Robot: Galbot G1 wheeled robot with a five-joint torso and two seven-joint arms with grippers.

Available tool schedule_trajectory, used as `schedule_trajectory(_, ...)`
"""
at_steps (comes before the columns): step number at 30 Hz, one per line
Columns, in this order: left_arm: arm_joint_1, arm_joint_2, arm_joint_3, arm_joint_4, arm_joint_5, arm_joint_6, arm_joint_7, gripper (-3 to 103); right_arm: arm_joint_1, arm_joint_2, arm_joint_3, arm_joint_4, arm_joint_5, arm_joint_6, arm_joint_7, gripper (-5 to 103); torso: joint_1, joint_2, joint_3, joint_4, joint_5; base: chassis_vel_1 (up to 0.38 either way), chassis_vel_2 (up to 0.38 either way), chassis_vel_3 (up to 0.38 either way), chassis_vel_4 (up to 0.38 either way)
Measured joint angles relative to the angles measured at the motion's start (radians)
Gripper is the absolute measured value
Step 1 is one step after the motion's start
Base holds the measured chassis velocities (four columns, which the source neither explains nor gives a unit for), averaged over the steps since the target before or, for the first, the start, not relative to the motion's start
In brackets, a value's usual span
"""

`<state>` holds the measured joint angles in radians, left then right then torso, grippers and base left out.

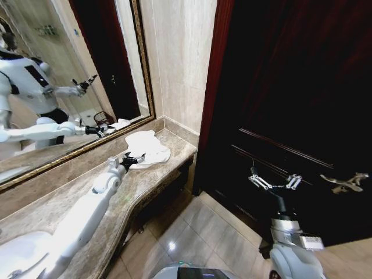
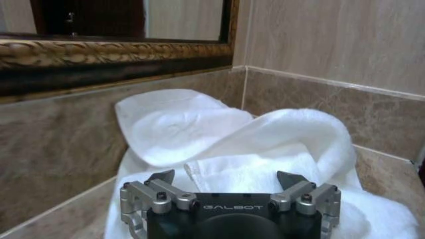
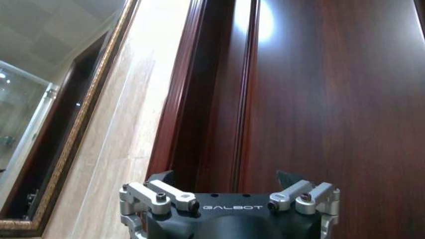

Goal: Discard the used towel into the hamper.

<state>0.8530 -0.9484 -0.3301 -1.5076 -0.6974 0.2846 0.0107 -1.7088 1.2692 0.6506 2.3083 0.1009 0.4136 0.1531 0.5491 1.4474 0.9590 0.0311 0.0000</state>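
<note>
On the marble counter (image 1: 70,197), seen from the head camera, a white towel (image 1: 148,148) lies crumpled in the far corner where the mirror (image 1: 64,87) meets the tiled wall (image 1: 180,58). The left gripper (image 1: 135,159) reaches along the counter and sits at the near edge of the towel, its fingers spread, with nothing between them. The right gripper (image 1: 274,182) hangs well apart, out over the floor (image 1: 192,232) in front of the dark door (image 1: 302,87), fingers wide open and empty; a door handle (image 1: 346,182) shows just beside it. The mirror reflects the robot and a small dark ribbed basket, the hamper (image 1: 103,118), beside the towel's reflection; where it stands in the room cannot be told.

From the left wrist, the towel (image 2: 265,149) rises in soft folds directly ahead of the left gripper (image 2: 226,179). Both fingertips (image 2: 161,176) stand apart, low against the cloth, with a folded edge lying between them but not pinched. Behind the towel runs the marble backsplash (image 2: 59,134), the gilded mirror frame (image 2: 99,50) above it, and the tiled wall (image 2: 332,40) at the corner. Nothing lies between gripper and towel.

From the right wrist, the right gripper (image 3: 226,179) points up at the door (image 3: 332,99) and its frame (image 3: 179,124), fingers apart and holding nothing, with the wall (image 3: 126,124) and mirror edge (image 3: 73,129) alongside.
</note>
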Motion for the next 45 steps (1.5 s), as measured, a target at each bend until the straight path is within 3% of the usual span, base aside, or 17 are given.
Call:
schedule_trajectory(15,-0.116,-0.036,0.138,0.149,0.041,-0.037,0.002,101,0.001,0.010,0.002,-0.012,-0.006,0.009,0.002,100,0.000,0.000,0.000,0.0001,0.0001,0.000,0.000,0.000,0.000)
schedule_trajectory(16,-0.120,-0.039,0.139,0.154,0.042,-0.042,0.002,94,0.001,0.013,0.001,-0.012,-0.006,0.010,0.002,100,0.000,0.000,0.000,0.0000,-0.0001,0.000,0.000,0.000,0.000)
schedule_trajectory(20,-0.116,-0.041,0.135,0.156,0.041,-0.064,0.004,86,-0.002,0.021,0.000,-0.011,-0.009,0.012,0.006,100,0.000,0.000,0.000,-0.0001,0.0000,0.000,0.000,0.000,0.000)
schedule_trajectory(23,-0.093,-0.040,0.115,0.144,0.041,-0.084,0.019,74,-0.004,0.030,-0.001,-0.011,-0.011,0.012,0.023,100,0.000,0.000,0.000,0.0000,-0.0002,0.000,0.000,0.000,0.000)
schedule_trajectory(29,-0.054,-0.037,0.083,0.123,0.042,-0.110,0.029,62,-0.005,0.041,-0.013,-0.012,-0.022,0.009,0.026,100,0.000,0.000,0.000,0.0000,-0.0002,0.000,0.000,0.000,0.000)
schedule_trajectory(35,-0.017,-0.037,0.057,0.099,0.042,-0.126,0.029,46,-0.031,0.042,-0.018,0.000,-0.027,-0.058,0.034,100,0.000,0.000,0.000,0.0000,0.0000,0.000,0.000,0.000,0.000)
schedule_trajectory(45,0.010,-0.034,0.037,0.066,0.044,-0.129,0.035,15,-0.076,-0.012,-0.008,0.027,0.026,-0.170,0.069,100,0.000,0.000,0.000,0.0000,-0.0001,0.000,0.000,0.000,0.000)
